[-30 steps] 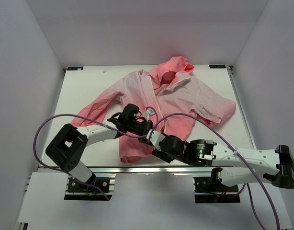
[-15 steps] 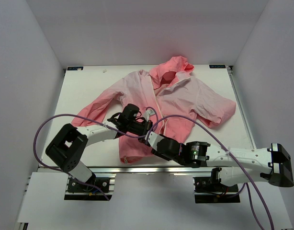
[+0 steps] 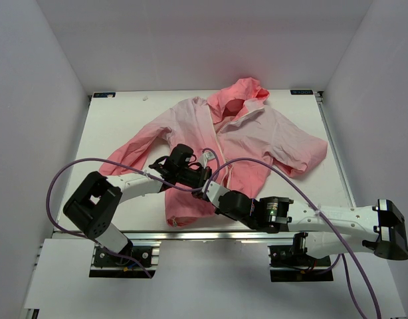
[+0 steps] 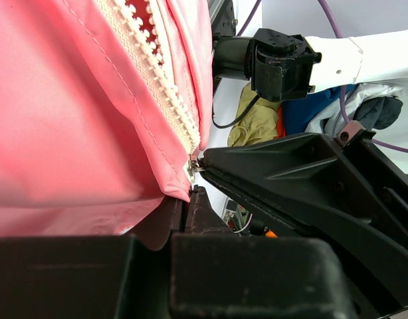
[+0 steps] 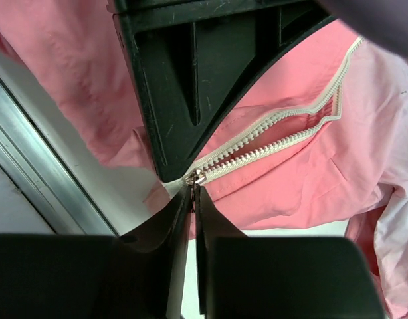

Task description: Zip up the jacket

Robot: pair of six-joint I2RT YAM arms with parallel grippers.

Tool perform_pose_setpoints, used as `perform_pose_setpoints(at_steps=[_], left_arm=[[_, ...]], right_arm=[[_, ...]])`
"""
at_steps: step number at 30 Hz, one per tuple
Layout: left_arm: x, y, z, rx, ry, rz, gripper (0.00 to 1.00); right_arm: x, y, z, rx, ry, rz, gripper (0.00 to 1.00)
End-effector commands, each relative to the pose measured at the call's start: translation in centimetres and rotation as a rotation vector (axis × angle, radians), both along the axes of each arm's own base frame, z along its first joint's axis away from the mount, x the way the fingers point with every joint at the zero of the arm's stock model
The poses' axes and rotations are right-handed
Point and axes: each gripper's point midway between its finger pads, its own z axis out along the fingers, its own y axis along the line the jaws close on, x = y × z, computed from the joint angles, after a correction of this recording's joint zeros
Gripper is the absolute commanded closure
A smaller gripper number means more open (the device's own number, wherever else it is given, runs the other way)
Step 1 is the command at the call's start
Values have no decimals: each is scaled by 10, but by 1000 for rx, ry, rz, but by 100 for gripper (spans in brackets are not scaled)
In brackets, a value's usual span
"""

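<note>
since both grippers meet at the near hem, the step in hand looks like the very start of the pull. closest to the bases, the hem [image 3: 181, 219] of the jacket [image 3: 257, 133] lies by the front edge of the table [image 3: 117, 116], front side up, sleeves spread to either side. the left gripper [image 4: 186, 203] is pressed together on a fold of pink cloth just under the foot of the zipper [image 5: 277, 136], serving as an anchor. the right gripper [image 5: 193, 194] comes in from the opposite side, its tips closed on what looks like the small metal zipper pull [image 5: 195, 177], almost touching the left one. just beyond the pull the two rows of white teeth part into a narrow v, so little of the run is joined yet. to do this well, i judge the left should hold the hem taut and low while the right draws the pull straight along the teeth, away from the bases, so thin cloth does not feed into the slider. farther off the zipper climbs the chest to the collar, and the hood [image 3: 242, 90] lies at the table's far end.
</note>
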Motion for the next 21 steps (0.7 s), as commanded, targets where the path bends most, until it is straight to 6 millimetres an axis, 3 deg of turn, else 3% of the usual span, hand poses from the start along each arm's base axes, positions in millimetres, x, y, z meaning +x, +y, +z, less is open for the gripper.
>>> perform_pose_setpoints(at_steps=[1, 16, 17, 18, 21], left_arm=[[-7, -2, 23, -58, -37, -43, 100], [-8, -2, 27, -72, -41, -55, 100], [-8, -2, 26, -72, -37, -58, 100], [-8, -2, 27, -73, -36, -59, 100], [-9, -2, 26, -69, -33, -61, 100]], right_arm=[[2, 3, 9, 47, -18, -15, 89], [-1, 5, -2, 26, -1, -4, 86], [0, 4, -3, 23, -2, -6, 88], [0, 4, -4, 18, -2, -9, 99], [7, 2, 1, 34, -34, -47, 100]])
